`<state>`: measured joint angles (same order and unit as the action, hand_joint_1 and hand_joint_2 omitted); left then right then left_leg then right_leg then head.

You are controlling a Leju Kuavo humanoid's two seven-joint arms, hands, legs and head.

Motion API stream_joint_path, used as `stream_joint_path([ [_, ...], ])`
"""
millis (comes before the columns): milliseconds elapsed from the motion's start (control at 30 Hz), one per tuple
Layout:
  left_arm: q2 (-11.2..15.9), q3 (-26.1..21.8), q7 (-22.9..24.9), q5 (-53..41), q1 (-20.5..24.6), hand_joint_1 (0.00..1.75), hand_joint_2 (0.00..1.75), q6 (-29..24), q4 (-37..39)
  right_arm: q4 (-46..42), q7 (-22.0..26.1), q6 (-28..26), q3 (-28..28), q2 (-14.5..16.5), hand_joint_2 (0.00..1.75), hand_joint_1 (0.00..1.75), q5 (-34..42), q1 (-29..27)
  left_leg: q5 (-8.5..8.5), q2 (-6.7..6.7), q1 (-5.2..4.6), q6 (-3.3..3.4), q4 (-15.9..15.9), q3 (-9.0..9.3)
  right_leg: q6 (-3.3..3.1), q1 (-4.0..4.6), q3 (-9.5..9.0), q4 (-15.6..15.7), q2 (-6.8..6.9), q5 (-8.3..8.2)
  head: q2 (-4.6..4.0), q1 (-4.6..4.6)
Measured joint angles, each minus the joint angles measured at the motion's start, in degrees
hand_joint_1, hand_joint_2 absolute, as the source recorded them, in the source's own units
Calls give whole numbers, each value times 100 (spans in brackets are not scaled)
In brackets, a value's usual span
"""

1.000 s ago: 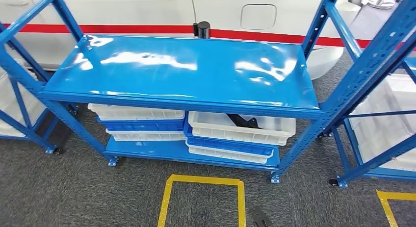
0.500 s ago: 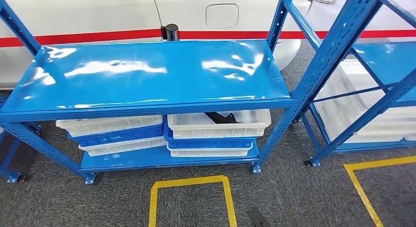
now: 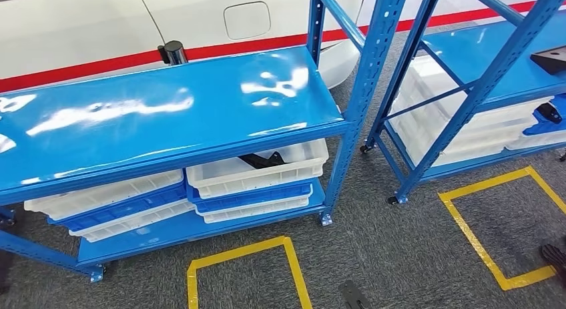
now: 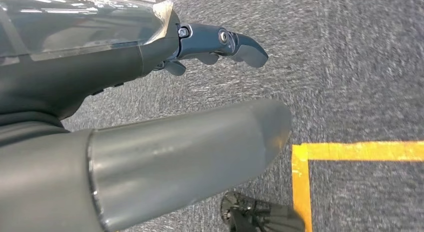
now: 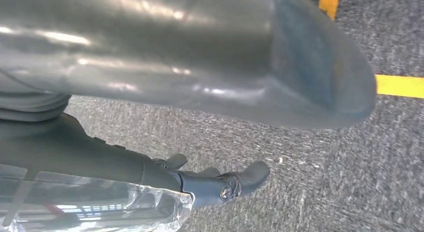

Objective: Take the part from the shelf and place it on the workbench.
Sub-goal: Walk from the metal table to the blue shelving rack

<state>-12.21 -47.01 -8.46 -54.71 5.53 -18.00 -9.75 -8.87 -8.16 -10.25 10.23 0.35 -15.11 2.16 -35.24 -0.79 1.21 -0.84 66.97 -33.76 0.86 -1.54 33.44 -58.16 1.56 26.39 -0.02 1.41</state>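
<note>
My left hand (image 4: 150, 122) hangs over grey carpet (image 4: 360, 66), fingers apart, nothing in it. Right hand (image 5: 200, 81) same: spread, empty, near a yellow floor line (image 5: 400, 85). Ahead, a blue shelf (image 3: 167, 115) w/ a bare glossy top. On its bottom level, at the right end, a black part (image 3: 262, 159) lies in the top white bin (image 3: 267, 172) of a stack. Second blue rack (image 3: 494, 55) to the right; a dark piece (image 3: 551, 58) sits at its right edge, prob. another part, hard to tell.
</note>
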Motion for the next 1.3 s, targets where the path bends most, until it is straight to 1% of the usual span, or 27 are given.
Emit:
stream_joint_path([
  [33, 3, 0, 0, 1, -13, 0, 0, -1, 1, 0, 1, 0, 5, 4, 0, 0, -6, 8, -151, 57, -1, -4, 386, -210, -23, 13, -3, 0, -40, 5, 0, -1],
  [67, 5, -1, 0, 1, -26, 0, 0, -2, 1, 0, 1, 0, 11, 8, 0, 0, -9, 9, -199, 79, -2, -5, 645, -373, -34, 26, -11, -1, -84, 8, 0, -2],
  [100, 8, -1, 1, 2, -37, 0, 0, -3, 1, 0, 1, 0, 16, 11, 0, 0, -11, 7, -133, 85, -2, 0, 711, -448, -39, 35, -22, -2, -125, 13, 0, -2],
  [133, 10, -2, 3, 2, -43, 0, 0, -3, 1, 0, 1, 0, 21, 11, 0, 0, -13, 5, 43, 86, -1, 12, 548, -412, -41, 40, -39, -3, -164, 16, 0, -1],
  [167, 11, -2, 4, 2, -46, 0, 0, -4, 1, 0, 1, 0, 26, 13, 0, 0, -14, 5, 287, 88, -1, 31, 198, -278, -37, 42, -58, -4, -201, 22, 0, -2],
  [200, 13, -2, 6, 4, -44, 0, 0, -4, 1, 0, 1, 0, 31, 14, 0, 0, -15, 7, 487, 97, -4, 53, -201, -112, -28, 52, -72, -6, -230, 30, 0, 0],
  [233, 13, -1, 7, 5, -41, 0, 0, -5, 1, 0, 1, 0, 35, 16, 0, 0, -16, 10, 633, 105, -11, 72, -533, 25, -12, 72, -77, -12, -253, 39, 0, 1],
  [267, 12, -1, 7, 7, -37, 0, 0, -6, 1, 0, 1, 0, 38, 14, 0, 0, -16, 9, 710, 110, -15, 78, -742, 106, -3, 96, -71, -21, -266, 54, 0, 2],
  [300, 11, -1, 7, 10, -35, 0, 0, -7, 1, 0, 1, 0, 40, 9, 0, 0, -16, 5, 719, 114, -24, 78, -818, 128, 0, 116, -61, -28, -271, 63, 0, 4],
  [333, 9, -2, 8, 10, -37, 0, 0, -8, 1, 0, 1, 0, 41, 4, 0, 0, -16, 0, 734, 112, -33, 74, -828, 123, 4, 125, -53, -30, -272, 67, 0, 4],
  [367, 9, -3, 9, 11, -39, 0, 0, -9, 1, 0, 1, 2, 42, -1, 0, 0, -16, -4, 744, 112, -42, 74, -830, 119, 2, 120, -50, -27, -271, 66, 0, 6],
  [467, 9, -7, 11, 11, -43, 0, 0, -10, 1, 0, 3, 38, 53, 3, 0, 0, -19, -3, 746, 122, -71, 110, -829, 115, 33, 98, -65, 4, -269, 46, 0, 6],
  [600, 8, -7, 11, 13, -42, 0, 0, -10, 1, 0, 4, 55, 80, 2, 0, 0, -21, -2, 744, 122, -77, 132, -827, 113, 57, 92, -73, 26, -269, 32, 0, 6],
  [800, 8, -7, 11, 13, -42, 0, 0, -10, 1, 0, 5, 58, 100, 2, 0, 0, -21, -1, 738, 121, -79, 142, -824, 113, 65, 91, -71, 29, -269, 30, 0, 6],
  [1067, 8, -7, 11, 13, -42, 0, 0, -10, 1, 0, 16, 63, 101, -3, 0, 0, -21, -2, 739, 121, -52, 141, -828, 115, 65, 113, -68, 28, -269, 30, 0, 6],
  [1200, 10, -7, 13, 8, -41, 0, 0, -9, 1, 0, 17, 71, 102, -2, 175, 0, -28, -2, 731, 121, -50, 153, -817, 111, 72, 111, -70, 35, -270, 25, 0, 6],
  [1300, 15, -7, 23, 8, -40, 0, 0, -9, 1, 0, 8, 96, 113, 9, 175, 0, -61, -1, 717, 122, -68, 194, -807, 102, 105, 85, -73, 43, -270, 18, 0, 6],
])
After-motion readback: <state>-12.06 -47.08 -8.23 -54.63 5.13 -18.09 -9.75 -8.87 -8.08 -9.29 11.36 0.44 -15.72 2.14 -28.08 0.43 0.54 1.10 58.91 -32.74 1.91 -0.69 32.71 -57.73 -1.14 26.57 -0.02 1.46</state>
